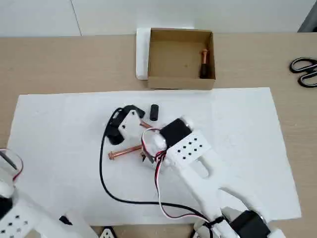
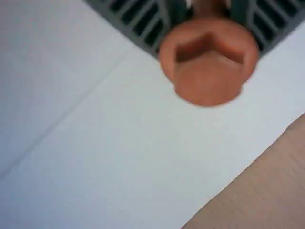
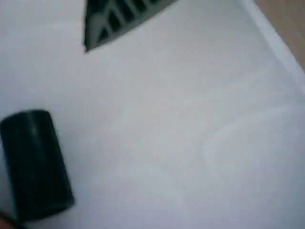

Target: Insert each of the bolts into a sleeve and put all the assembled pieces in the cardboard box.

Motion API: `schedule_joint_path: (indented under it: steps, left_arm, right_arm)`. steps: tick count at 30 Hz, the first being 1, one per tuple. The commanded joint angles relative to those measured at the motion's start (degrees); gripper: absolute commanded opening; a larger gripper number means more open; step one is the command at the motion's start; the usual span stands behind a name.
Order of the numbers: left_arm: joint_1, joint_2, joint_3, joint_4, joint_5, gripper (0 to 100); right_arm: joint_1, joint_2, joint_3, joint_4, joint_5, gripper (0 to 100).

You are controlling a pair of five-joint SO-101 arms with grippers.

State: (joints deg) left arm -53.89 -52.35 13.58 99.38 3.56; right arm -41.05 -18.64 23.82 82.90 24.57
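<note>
Left wrist view: copper bolt (image 2: 208, 67) w/ hex-socket head, clamped in left gripper (image 2: 209, 9); right gripper (image 1: 120, 130) spread, empty.

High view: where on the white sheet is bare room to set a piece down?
Free: the white sheet right of the right arm, toward the scissors, and left of the black cable. Crowded: the middle, where right gripper, copper bolt and black sleeve cluster below the cardboard box.
</note>
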Motion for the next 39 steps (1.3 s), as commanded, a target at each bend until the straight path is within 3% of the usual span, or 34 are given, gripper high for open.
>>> schedule_joint_path:
  steps: [1,12,20,39]
  left_arm:
    - [-0.4,-4.0,1.3,1.0,-0.4,1]
    - [-0.2,-7.4,2.9,1.0,-0.1,1]
    - [-0.1,-7.6,6.5,1.0,-0.1,1]
    - [-0.1,-7.6,6.5,1.0,-0.1,1]
  right_arm:
    - [-1.1,-1.4,1.4,-3.7,0.6,20.8]
    - [-1.7,-1.4,9.1,-13.9,0.6,20.8]
    - [-4.9,0.0,10.4,-17.4,0.4,20.8]
    - [-4.5,11.8,10.2,-23.5,0.2,20.8]
